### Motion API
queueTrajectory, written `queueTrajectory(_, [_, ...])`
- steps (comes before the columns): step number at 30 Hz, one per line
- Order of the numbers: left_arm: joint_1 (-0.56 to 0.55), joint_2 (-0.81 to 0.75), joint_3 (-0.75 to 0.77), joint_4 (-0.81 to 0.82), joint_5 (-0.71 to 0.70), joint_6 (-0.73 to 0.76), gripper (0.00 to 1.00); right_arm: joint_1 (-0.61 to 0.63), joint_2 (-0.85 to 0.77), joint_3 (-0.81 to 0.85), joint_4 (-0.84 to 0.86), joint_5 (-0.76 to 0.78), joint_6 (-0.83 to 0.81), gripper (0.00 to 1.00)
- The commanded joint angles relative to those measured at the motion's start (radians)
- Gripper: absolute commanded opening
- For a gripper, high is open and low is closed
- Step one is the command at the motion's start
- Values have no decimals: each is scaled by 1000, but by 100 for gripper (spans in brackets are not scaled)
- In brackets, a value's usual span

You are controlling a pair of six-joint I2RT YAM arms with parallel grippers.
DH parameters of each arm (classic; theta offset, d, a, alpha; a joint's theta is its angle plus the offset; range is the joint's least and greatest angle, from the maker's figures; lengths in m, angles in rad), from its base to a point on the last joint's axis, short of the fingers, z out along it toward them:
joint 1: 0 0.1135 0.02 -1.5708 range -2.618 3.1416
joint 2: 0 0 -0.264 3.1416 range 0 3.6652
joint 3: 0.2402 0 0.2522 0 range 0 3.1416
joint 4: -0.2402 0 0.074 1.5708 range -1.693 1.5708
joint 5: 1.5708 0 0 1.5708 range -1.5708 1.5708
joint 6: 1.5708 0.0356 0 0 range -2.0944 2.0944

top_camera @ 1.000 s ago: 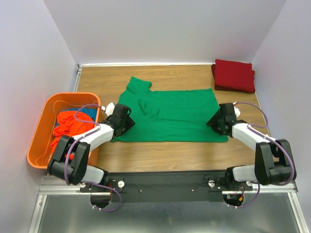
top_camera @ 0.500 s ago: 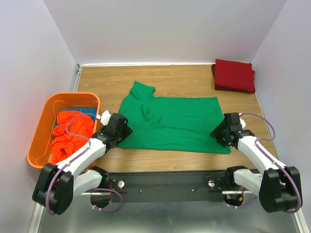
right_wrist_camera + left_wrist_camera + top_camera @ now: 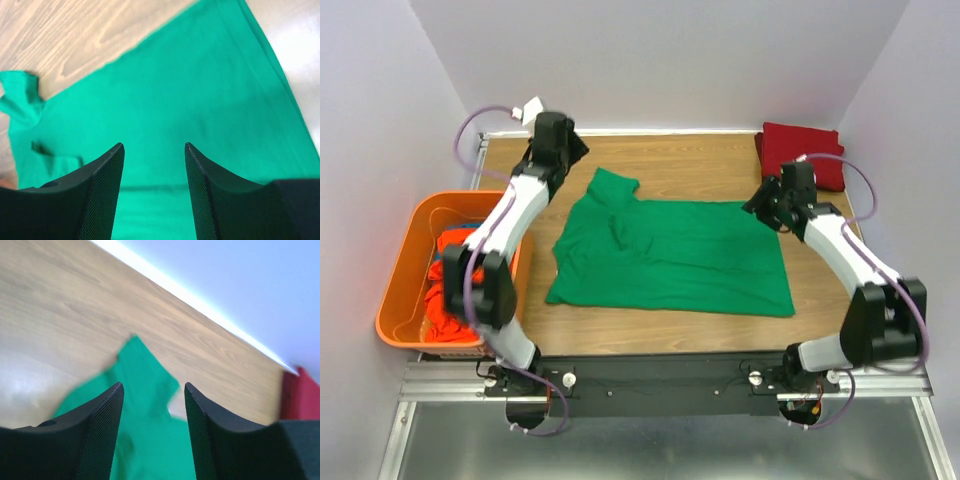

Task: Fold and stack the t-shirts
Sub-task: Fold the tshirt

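Observation:
A bright green t-shirt (image 3: 670,255) lies spread flat in the middle of the table, one sleeve (image 3: 612,185) pointing to the back. A dark red t-shirt (image 3: 805,152) sits folded in the back right corner. My left gripper (image 3: 576,150) hangs open above the bare wood at the back left, just beyond the green sleeve (image 3: 145,372). My right gripper (image 3: 761,205) hovers open over the green t-shirt's (image 3: 175,95) far right corner. Nothing is between either pair of fingers.
An orange plastic bin (image 3: 408,235) stands at the left edge with crumpled orange-red shirts (image 3: 448,290) inside. White walls close in the back and both sides. The red t-shirt's edge (image 3: 300,392) shows in the left wrist view.
Both arms have left the green t-shirt's near corners and swung up to its far side. The t-shirt slid toward the near edge and now lies still.

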Motion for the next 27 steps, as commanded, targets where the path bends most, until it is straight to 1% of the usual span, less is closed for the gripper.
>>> queueTrajectory(1, [54, 294, 253, -101, 111, 168, 58, -7, 157, 132, 47, -40, -107, 59])
queueTrajectory(2, [61, 395, 353, -113, 131, 212, 55, -5, 187, 175, 47, -42, -120, 59])
queueTrajectory(4, [69, 483, 445, -131, 171, 263, 55, -5, 245, 204, 53, -47, -122, 59])
queueTrajectory(5, [69, 558, 528, -148, 177, 284, 54, -7, 260, 218, 56, -47, -130, 59])
queueTrajectory(7, [69, 627, 606, -179, 187, 345, 54, -5, 302, 247, 68, -54, -130, 59])
queueTrajectory(8, [69, 689, 683, -197, 182, 358, 55, -7, 316, 255, 73, -68, -131, 59])
queueTrajectory(9, [69, 718, 718, -237, 173, 372, 54, -5, 328, 263, 74, -74, -131, 59])
queueTrajectory(11, [69, 785, 790, -260, 171, 407, 55, -7, 361, 281, 83, -92, -130, 59])
queueTrajectory(15, [69, 853, 840, -282, 181, 425, 54, -5, 401, 302, 93, -108, -131, 59])
queueTrajectory(19, [69, 879, 828, -286, 179, 435, 52, -5, 428, 310, 96, -123, -131, 59])
queueTrajectory(27, [64, 925, 811, -268, 237, 452, 52, -5, 446, 312, 100, -134, -133, 59])
